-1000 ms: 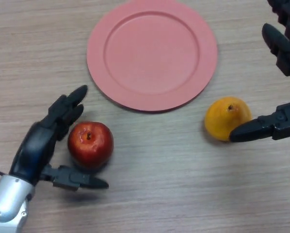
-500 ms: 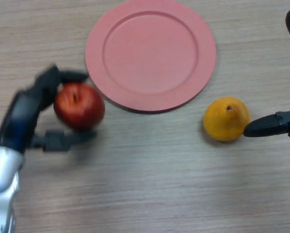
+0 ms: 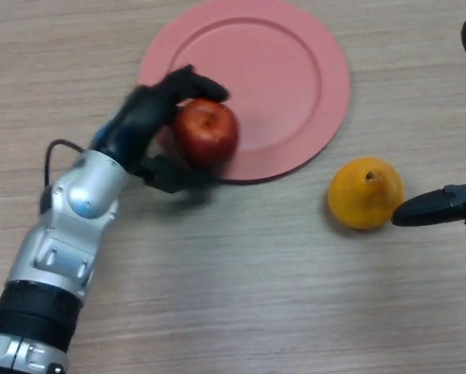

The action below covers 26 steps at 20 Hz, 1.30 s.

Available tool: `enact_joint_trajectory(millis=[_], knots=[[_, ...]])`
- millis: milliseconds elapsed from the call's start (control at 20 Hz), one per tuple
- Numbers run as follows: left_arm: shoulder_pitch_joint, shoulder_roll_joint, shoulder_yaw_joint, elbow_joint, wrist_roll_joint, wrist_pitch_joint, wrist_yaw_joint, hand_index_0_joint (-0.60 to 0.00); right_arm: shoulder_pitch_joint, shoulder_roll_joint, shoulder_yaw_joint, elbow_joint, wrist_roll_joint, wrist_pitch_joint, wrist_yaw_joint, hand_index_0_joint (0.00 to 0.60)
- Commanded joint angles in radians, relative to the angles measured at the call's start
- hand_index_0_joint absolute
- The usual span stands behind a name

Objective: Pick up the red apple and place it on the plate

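Note:
My left hand [image 3: 143,121] is curled round the red apple [image 3: 207,132] and holds it over the near left rim of the pink plate [image 3: 284,70]. Fingers wrap the apple's top and the thumb sits under it. Whether the apple touches the plate I cannot tell. My right hand [image 3: 439,206] shows at the right edge, its fingers straight, one tip close beside a yellow-orange fruit [image 3: 365,193].
The yellow-orange fruit lies on the wooden table [image 3: 256,296] to the right of the plate's near edge. The right hand's upper finger shows at the top right corner.
My left hand closed on the apple, lifted it off the table and carried it right and away, from left of the plate to over the plate's rim. The right hand barely moved.

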Motion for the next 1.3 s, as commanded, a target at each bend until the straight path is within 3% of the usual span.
enact_joint_trajectory(millis=[50, 100, 200, 350, 450, 550, 700, 850, 950, 1000, 1100, 1300], knots=[[-0.061, 0.012, 0.074, -0.029, -0.022, -0.043, 0.055, -0.35, -0.022, -0.038, -0.065, -0.05, -0.02, -0.116, 0.004, 0.0], [-0.061, -0.002, 0.09, -0.035, -0.048, -0.006, 0.062, -0.199, -0.018, -0.038, -0.065, -0.051, -0.029, -0.117, 0.01, 0.0], [-0.048, -0.011, 0.115, -0.097, -0.094, 0.125, 0.068, 0.0, -0.008, -0.043, -0.073, -0.053, -0.059, -0.115, 0.03, 0.0], [-0.003, 0.022, 0.105, -0.204, -0.052, 0.13, 0.081, 0.0, -0.012, -0.039, -0.077, -0.056, -0.07, -0.107, 0.039, 0.0], [0.037, 0.02, 0.151, -0.368, -0.11, 0.151, 0.066, 0.0, -0.027, -0.046, -0.054, -0.046, -0.092, -0.107, 0.043, 0.0], [0.086, 0.043, 0.181, -0.548, -0.164, 0.173, 0.073, 0.0, -0.041, -0.037, -0.051, -0.048, -0.092, -0.082, 0.049, 0.0], [0.204, 0.094, 0.223, -0.849, -0.244, 0.201, 0.009, 0.0, -0.064, -0.03, -0.048, -0.066, -0.08, -0.052, 0.036, 0.0], [0.297, 0.102, 0.27, -1.038, -0.36, 0.203, -0.063, 0.0, -0.065, -0.03, -0.043, -0.052, -0.065, -0.054, 0.037, 0.0], [0.361, 0.079, 0.314, -1.208, -0.577, 0.455, -0.082, 0.0, -0.053, -0.025, -0.039, -0.054, -0.067, -0.072, 0.032, 0.0], [0.378, 0.066, 0.368, -1.274, -0.723, 0.595, -0.003, 0.0, -0.043, -0.018, -0.033, -0.054, -0.078, -0.1, 0.023, 0.0], [0.411, 0.066, 0.364, -1.279, -0.794, 0.597, 0.093, 0.0, -0.041, -0.027, -0.046, -0.06, -0.077, -0.101, 0.045, 0.0], [0.412, 0.085, 0.337, -1.302, -0.826, 0.673, 0.162, 0.0, -0.05, -0.035, -0.048, -0.047, -0.083, -0.121, 0.055, 0.0]])
